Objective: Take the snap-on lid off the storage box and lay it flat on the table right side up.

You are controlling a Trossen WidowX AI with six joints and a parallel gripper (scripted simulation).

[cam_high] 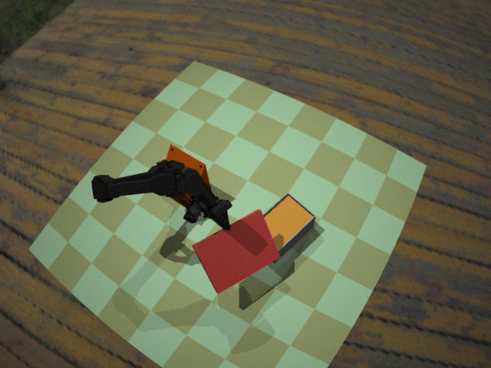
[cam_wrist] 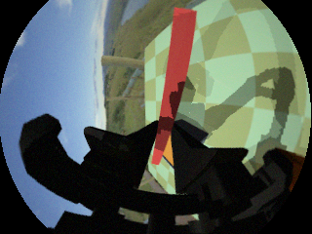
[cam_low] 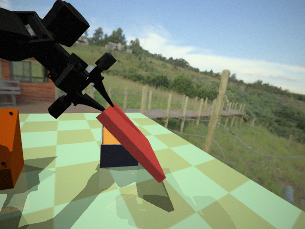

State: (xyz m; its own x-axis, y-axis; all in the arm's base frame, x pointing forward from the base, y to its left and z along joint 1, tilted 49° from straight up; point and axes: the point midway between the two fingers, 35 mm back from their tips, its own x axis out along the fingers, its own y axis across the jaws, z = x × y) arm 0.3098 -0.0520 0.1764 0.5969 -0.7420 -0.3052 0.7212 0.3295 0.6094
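Observation:
The red lid [cam_high: 237,255] [cam_low: 133,138] [cam_wrist: 181,49] hangs in the air, steeply tilted, with its far edge low and its flat top facing up and outward. My gripper [cam_high: 227,228] [cam_low: 109,108] [cam_wrist: 164,125] is shut on the lid's upper edge. The storage box [cam_high: 299,234] [cam_low: 118,155] is dark blue with an orange inside and stands open on the table. In the top view the lid covers part of the box from view. In the exterior view the lid's lower corner is above the table in front of the box.
An orange block [cam_high: 188,159] [cam_low: 9,138] with dark holes stands near the arm, to the left of the box in the exterior view. The table [cam_high: 273,170] [cam_low: 74,148] has a green and olive checkered top; its edge shows on the right in the exterior view.

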